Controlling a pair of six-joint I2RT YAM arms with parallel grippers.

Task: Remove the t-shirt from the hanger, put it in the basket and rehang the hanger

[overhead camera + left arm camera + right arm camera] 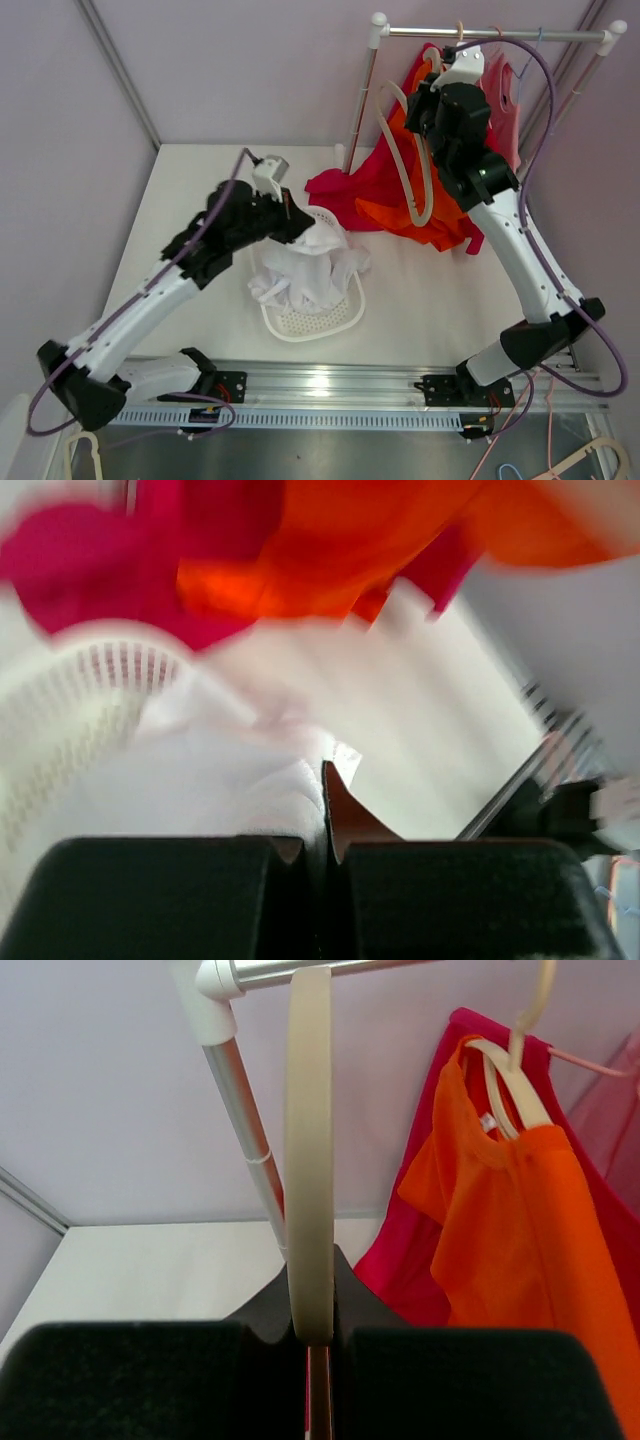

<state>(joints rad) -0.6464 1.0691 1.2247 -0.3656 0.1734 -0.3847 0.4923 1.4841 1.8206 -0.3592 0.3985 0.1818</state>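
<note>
The white t-shirt (310, 265) hangs bunched from my left gripper (296, 218) over a white perforated basket (310, 325). In the left wrist view the left gripper (325, 810) is shut on a fold of the white t-shirt (230, 780). My right gripper (425, 110) is shut on a bare cream hanger (412, 170), held up near the rack rail (490, 33). In the right wrist view the hanger (308, 1160) runs up from the right gripper (310, 1310), with its top at the rail (260, 970).
An orange shirt (395, 215) and a red shirt (350, 185) spill from the rack onto the table behind the basket. The orange shirt (530, 1240) hangs on another cream hanger (520, 1060). The rack's left post (362, 95) stands at the table's back. Spare hangers (590, 460) lie below the front rail.
</note>
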